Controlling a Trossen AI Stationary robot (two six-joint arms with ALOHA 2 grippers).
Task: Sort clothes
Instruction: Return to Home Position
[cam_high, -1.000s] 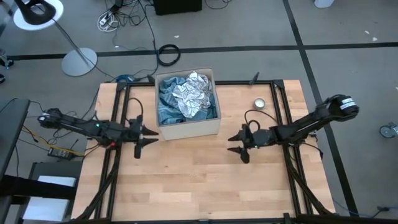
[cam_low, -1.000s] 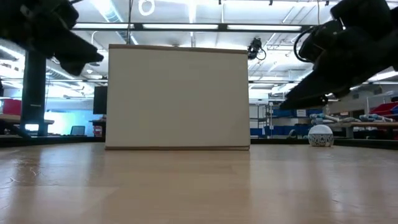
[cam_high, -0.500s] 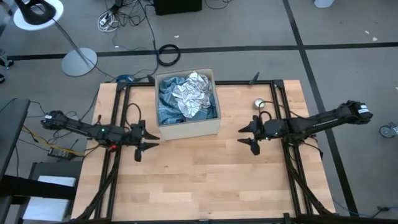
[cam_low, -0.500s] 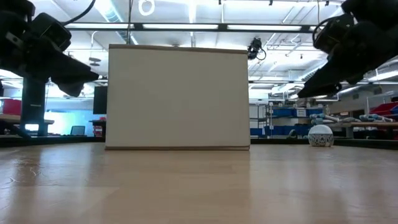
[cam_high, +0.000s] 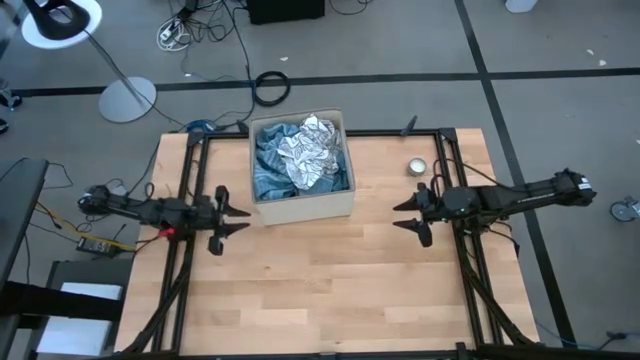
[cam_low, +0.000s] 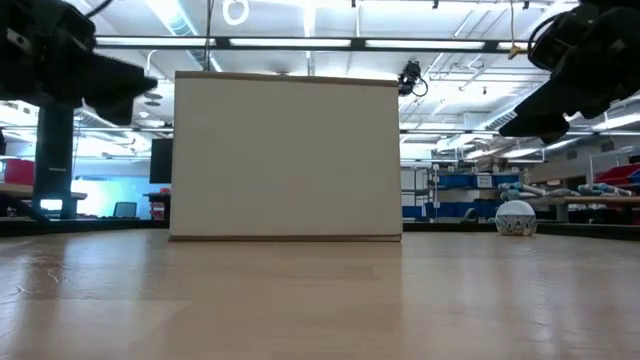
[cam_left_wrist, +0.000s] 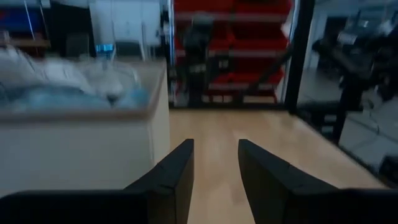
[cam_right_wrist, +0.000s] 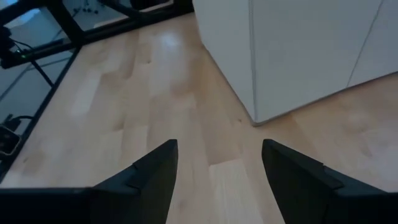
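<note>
Both claws hang empty over my desk.
I see the left claw and right claw spread apart, flanking the white box; farther back, the clothes lie heaped inside it.

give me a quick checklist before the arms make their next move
1. Left tool empty, fingers open: ok.
2. Right tool empty, fingers open: ok.
3. Clothes all inside the white box, none on the table: ok.
4. Left tool apart from the box wall: ok.
5. Right tool apart from the small round object: ok.
6. Nothing draped over the box's front wall in the low view: ok.
</note>
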